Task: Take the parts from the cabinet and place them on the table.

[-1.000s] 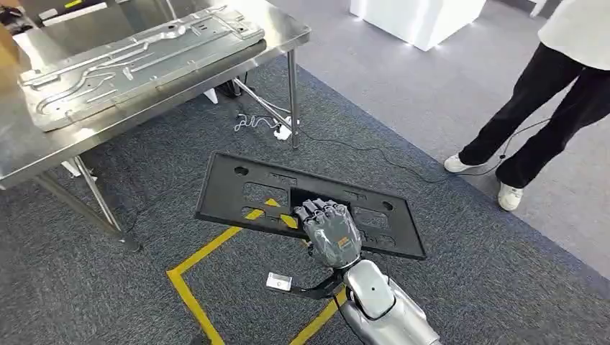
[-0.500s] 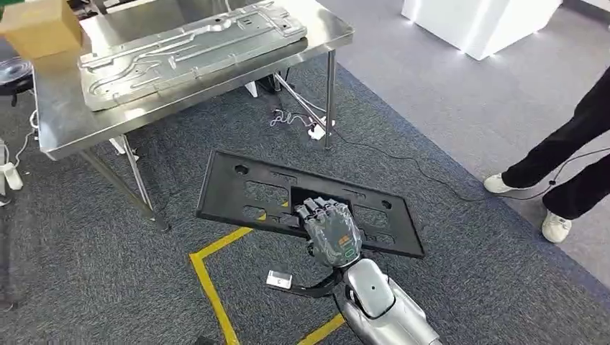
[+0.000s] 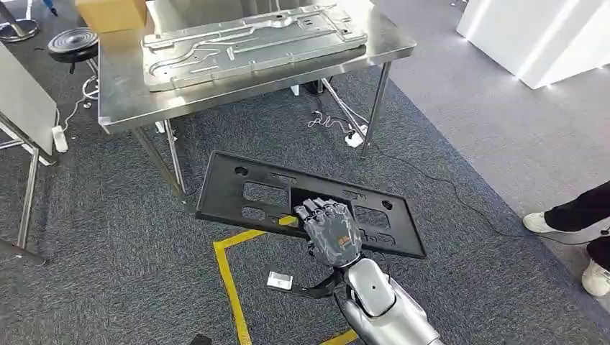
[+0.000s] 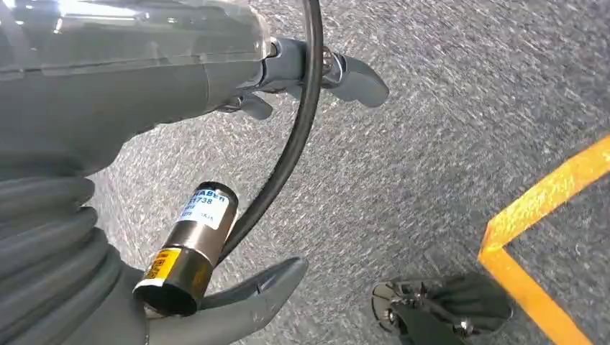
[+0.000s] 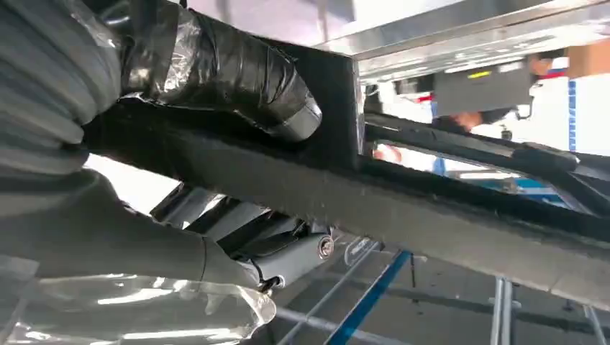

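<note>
Fingers (image 3: 321, 210) of the right hand (image 3: 331, 231) hook through a central cutout in a long black panel (image 3: 237, 188), clamped on its near rail and carrying it flat above the grey carpet (image 3: 108, 273). From the right wrist camera, the thumb (image 5: 230, 68) presses one face of the panel's rail (image 5: 431, 208) while the fingers wrap the other. The left hand (image 4: 216, 180) hangs over carpet, fingers apart and holding nothing. Ahead stands the steel tabletop (image 3: 129, 108), already bearing a stamped metal sheet (image 3: 252, 39) and a cardboard box (image 3: 111, 13). Open carpet lies between panel and tabletop; yellow tape (image 3: 230, 277) marks the floor. A person's shoes (image 3: 598, 277) stand at right.
</note>
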Controlling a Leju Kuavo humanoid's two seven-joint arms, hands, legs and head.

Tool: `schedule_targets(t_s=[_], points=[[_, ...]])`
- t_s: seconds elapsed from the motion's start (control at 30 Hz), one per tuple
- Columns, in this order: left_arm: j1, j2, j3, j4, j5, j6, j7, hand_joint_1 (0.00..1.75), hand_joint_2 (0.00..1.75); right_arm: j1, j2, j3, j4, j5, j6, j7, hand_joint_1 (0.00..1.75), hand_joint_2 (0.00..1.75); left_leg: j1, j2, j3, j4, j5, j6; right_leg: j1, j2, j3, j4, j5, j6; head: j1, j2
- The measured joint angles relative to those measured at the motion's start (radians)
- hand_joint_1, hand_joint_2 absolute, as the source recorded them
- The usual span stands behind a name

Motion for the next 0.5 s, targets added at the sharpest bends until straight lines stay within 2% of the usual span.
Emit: schedule_targets(t_s=[0.03, 0.07, 0.1, 0.13, 0.33, 0.5], points=[[0.000, 0.000, 0.000, 0.000, -0.002, 0.000, 0.000, 0.00, 1.75, -0.001, 0.000, 0.000, 0.001, -0.004, 0.002, -0.003, 1.75, 1.75, 0.000, -0.004, -0.006, 0.003, -0.004, -0.004, -0.001, 0.015, 0.016, -0.032, -0.008, -0.004, 0.000, 0.000], [-0.002, 0.000, 0.000, 0.000, -0.003, 0.000, 0.000, 0.00, 1.75, -0.004, 0.000, 0.000, 0.002, -0.007, 0.002, -0.007, 1.75, 1.75, -0.006, -0.011, -0.013, 0.016, -0.007, -0.010, 0.000, 0.020, 0.017, -0.053, -0.009, -0.006, -0.001, 0.000], [0.000, 0.000, 0.000, 0.000, -0.004, 0.001, 0.002, 0.00, 1.75, -0.002, 0.000, 0.000, 0.003, -0.008, 0.002, -0.008, 1.75, 1.75, -0.005, -0.012, -0.015, 0.013, -0.004, -0.014, 0.000, 0.019, 0.015, -0.053, -0.006, -0.008, -0.001, 0.000], [0.003, 0.001, 0.000, 0.000, -0.004, 0.002, 0.005, 0.00, 1.75, -0.002, 0.000, 0.000, 0.005, -0.008, 0.002, -0.008, 1.75, 1.75, -0.005, -0.011, -0.015, 0.013, -0.005, -0.004, 0.001, 0.019, 0.017, -0.055, -0.004, -0.006, -0.001, 0.000], [0.003, 0.001, 0.003, 0.000, -0.003, 0.006, 0.013, 0.00, 1.75, -0.005, 0.001, 0.000, 0.007, -0.011, 0.002, -0.009, 1.75, 1.75, -0.004, -0.009, -0.005, 0.002, -0.006, -0.007, 0.003, 0.021, 0.020, -0.056, -0.007, -0.014, -0.001, 0.000], [0.003, 0.001, 0.004, 0.000, -0.006, 0.010, 0.021, 0.00, 1.75, -0.005, 0.001, 0.000, 0.007, -0.011, 0.002, -0.009, 1.75, 1.75, -0.004, -0.009, -0.003, -0.002, -0.004, -0.018, 0.004, 0.021, 0.022, -0.056, -0.008, -0.016, -0.001, 0.000]])
